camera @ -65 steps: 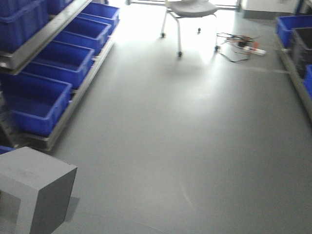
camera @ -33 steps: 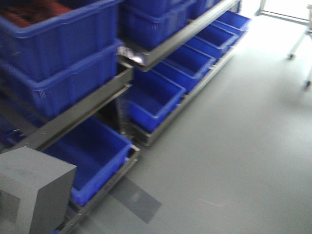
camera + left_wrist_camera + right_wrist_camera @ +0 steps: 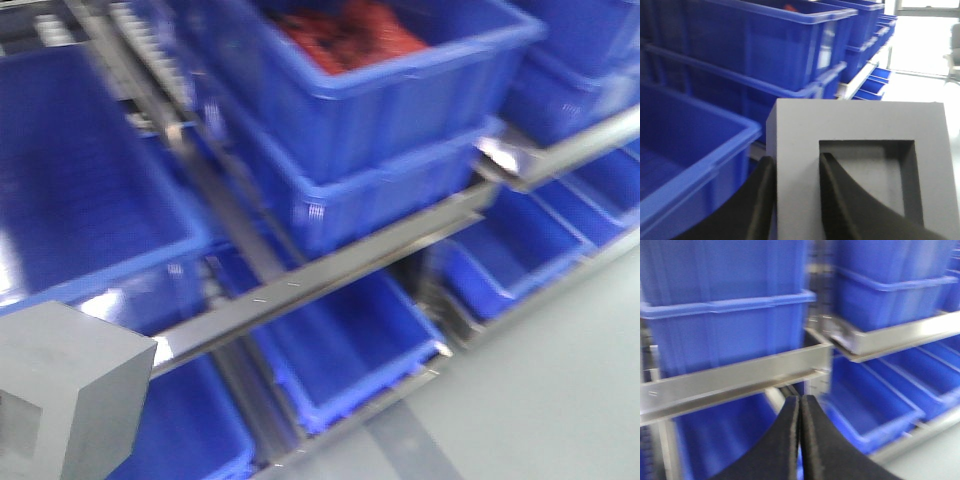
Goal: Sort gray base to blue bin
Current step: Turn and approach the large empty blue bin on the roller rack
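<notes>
In the lower left of the front view the gray base (image 3: 70,390) shows as a matte, smooth-sided cube, held up in the air in front of the rack. Above it, at upper left, lies the blue bin (image 3: 130,265), glossy plastic with a thick rolled rim. The left wrist view shows the left hand (image 3: 796,165) clamped on one wall of the base (one black finger outside, the other inside the shallow square recess). Toward the middle, a brushed metal shelf rail (image 3: 330,270) runs diagonally under a stacked tub (image 3: 400,100) that holds something red (image 3: 345,35), too blurred to make out. At lower right is plain gray floor (image 3: 560,400). In the right wrist view the right hand (image 3: 800,402) has its dark curved fingers pressed together, gripping nothing, before the blurred shelves.
</notes>
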Robot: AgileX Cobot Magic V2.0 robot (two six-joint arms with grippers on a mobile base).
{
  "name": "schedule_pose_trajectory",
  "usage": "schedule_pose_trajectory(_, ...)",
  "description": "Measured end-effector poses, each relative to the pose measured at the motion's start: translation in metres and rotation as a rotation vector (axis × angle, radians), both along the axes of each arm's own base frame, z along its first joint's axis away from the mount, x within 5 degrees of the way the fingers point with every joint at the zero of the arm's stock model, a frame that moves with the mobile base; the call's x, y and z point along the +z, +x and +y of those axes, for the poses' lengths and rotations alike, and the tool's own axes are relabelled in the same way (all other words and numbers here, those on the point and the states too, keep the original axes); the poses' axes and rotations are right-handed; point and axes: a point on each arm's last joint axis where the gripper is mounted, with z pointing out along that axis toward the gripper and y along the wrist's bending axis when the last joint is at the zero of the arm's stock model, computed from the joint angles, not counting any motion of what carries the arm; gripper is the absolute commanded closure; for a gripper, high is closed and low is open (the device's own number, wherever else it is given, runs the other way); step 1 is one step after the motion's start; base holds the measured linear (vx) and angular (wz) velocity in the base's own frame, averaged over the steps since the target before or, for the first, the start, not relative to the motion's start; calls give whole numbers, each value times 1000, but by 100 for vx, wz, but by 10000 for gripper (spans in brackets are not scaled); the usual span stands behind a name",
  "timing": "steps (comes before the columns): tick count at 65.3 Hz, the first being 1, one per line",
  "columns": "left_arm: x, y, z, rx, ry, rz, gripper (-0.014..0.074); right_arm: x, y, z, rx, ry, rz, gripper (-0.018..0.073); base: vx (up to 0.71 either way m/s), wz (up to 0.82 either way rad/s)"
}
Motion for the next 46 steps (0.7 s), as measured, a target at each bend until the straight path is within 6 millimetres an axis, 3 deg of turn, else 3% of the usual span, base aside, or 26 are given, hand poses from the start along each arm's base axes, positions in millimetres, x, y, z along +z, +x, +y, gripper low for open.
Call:
schedule_pose_trajectory(27,0,0,0,0,0,0,602,0,0,0,0,0,0,568,12,78)
schedule_pose_trajectory(46,0,0,0,0,0,0,602,0,0,0,0,0,0,568,7,34)
